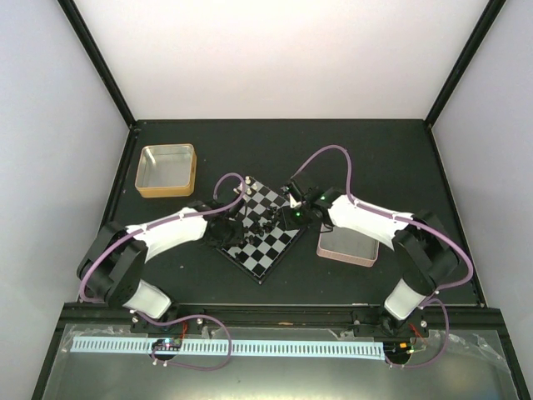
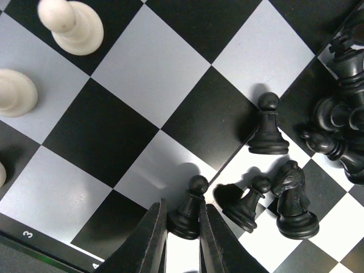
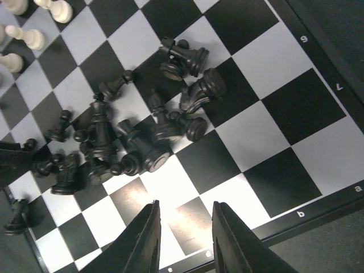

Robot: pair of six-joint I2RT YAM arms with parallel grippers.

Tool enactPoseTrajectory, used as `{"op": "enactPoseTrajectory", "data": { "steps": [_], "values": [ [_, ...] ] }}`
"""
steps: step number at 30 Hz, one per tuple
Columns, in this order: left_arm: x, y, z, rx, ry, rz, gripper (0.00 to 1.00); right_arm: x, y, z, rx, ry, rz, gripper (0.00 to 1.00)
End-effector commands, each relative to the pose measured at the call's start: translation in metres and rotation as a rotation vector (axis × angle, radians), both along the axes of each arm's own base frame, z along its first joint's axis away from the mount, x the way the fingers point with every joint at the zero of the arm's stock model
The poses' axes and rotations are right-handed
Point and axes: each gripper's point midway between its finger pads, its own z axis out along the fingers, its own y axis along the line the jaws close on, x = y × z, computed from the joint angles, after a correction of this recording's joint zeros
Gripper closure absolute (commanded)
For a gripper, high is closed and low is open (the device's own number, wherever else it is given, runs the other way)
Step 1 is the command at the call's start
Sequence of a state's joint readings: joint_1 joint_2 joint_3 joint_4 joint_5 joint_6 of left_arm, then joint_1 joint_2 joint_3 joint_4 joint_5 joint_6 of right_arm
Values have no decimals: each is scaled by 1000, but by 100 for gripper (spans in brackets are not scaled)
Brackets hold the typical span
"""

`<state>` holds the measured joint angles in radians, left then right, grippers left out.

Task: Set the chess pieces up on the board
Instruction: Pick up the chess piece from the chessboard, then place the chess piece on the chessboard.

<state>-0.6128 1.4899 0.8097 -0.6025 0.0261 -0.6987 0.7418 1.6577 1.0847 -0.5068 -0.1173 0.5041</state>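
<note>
The board [image 1: 275, 247] lies at an angle in mid-table between both arms. My left gripper [image 2: 183, 206] is shut on a black pawn [image 2: 193, 196] that stands near the board's numbered edge, with one finger pressed against each side of it. Right beside it are a leaning black pawn [image 2: 250, 200], a black knight [image 2: 294, 199] and an upright black pawn [image 2: 267, 128]. Two white pawns [image 2: 71, 25] stand farther off. My right gripper [image 3: 186, 206] hangs open over bare squares [image 3: 273, 108] near the lettered edge. Just beyond its fingers is a heap of toppled black chess pieces [image 3: 142, 133].
A gold-rimmed tray [image 1: 166, 171] sits at the back left of the board. A pink-rimmed tray [image 1: 348, 248] lies to the board's right under the right arm. Several white pieces [image 3: 34, 34] stand along the far side. White walls close in the dark table.
</note>
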Motion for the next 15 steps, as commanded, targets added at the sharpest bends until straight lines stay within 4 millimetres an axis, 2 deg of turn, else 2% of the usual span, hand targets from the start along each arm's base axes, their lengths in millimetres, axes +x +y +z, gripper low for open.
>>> {"op": "enactPoseTrajectory", "data": {
  "steps": [1,7,12,15],
  "values": [
    [8,-6,19,-8,-61,-33,93,-4,14,24,114,-19,22,72],
    [14,-24,68,-141,-199,-118,94,-24,40,66,357,50,125,69],
    [10,-57,120,-355,-355,-300,94,-36,54,108,572,129,148,65],
    [1,-78,150,-501,-447,-419,94,-42,56,126,655,171,145,60]
  ]
}}
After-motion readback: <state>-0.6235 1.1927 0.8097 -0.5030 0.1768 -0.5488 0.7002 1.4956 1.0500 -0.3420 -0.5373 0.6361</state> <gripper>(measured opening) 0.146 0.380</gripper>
